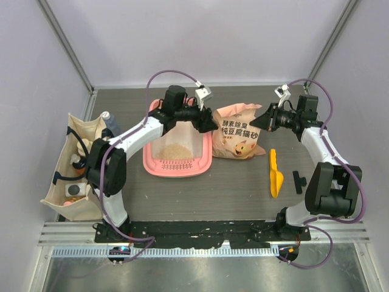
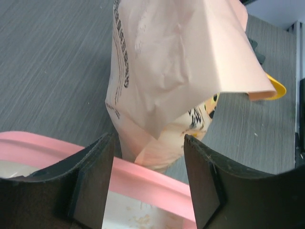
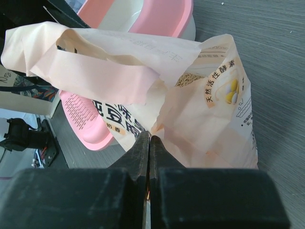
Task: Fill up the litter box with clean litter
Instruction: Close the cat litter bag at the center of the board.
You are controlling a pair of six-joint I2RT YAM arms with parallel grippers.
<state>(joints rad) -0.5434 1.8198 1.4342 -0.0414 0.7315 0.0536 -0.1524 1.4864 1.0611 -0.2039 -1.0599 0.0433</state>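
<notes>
White link shells, black joint housings on left arm [image 1: 137, 135]; right arm [image 1: 316, 143] same build. Thin purple cable [image 1: 173, 72] arches behind left hand; second purple cable [image 1: 302, 79] arcs behind right hand. Small white-grey camera block [image 1: 202, 93] beside each wrist. left gripper [image 2: 147, 138]: two broad matte black fingers [image 2: 90, 181], flat inner faces, slightly frayed edges. right gripper [image 3: 149, 138]: black wedge fingers narrowing to thin tips, blocky black body behind.
</notes>
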